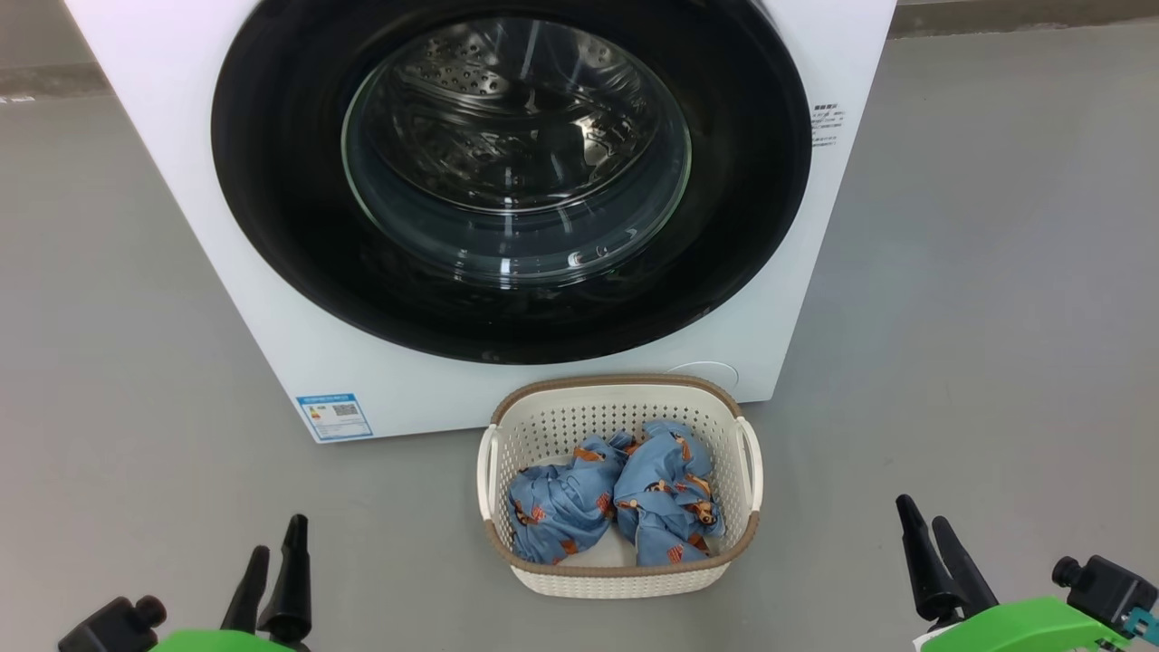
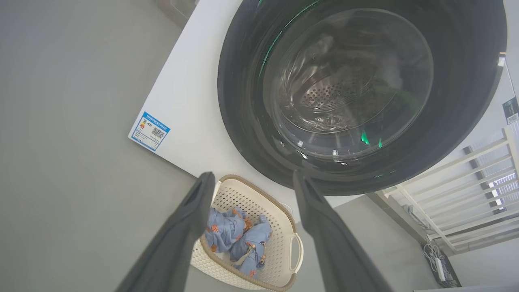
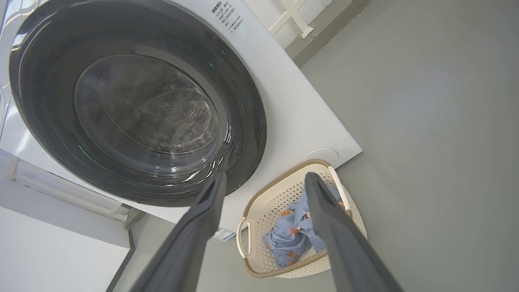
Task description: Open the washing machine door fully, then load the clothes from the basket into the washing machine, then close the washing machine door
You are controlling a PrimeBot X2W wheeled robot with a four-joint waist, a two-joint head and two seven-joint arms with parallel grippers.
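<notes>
Task not begun: door [image 1: 512,172] was shut, clothes [image 1: 616,498] sat in basket [image 1: 625,580].
Left gripper [image 1: 277,534], right gripper [image 1: 919,509]: fingers open, empty.

Washing machine [image 1: 181,181] stands at back on floor [image 1: 996,317]. Washing machine door [image 1: 512,172] sits flush in its front. Basket [image 1: 625,385] on floor just before machine, below door. Clothes [image 1: 616,503] side by side in basket. Left gripper [image 1: 277,536] and right gripper [image 1: 922,510] flank basket, well apart.

floor [image 1: 996,272]: grey | slatted rack [image 2: 446,164]: white | cables [image 2: 438,261]: on floor
</notes>
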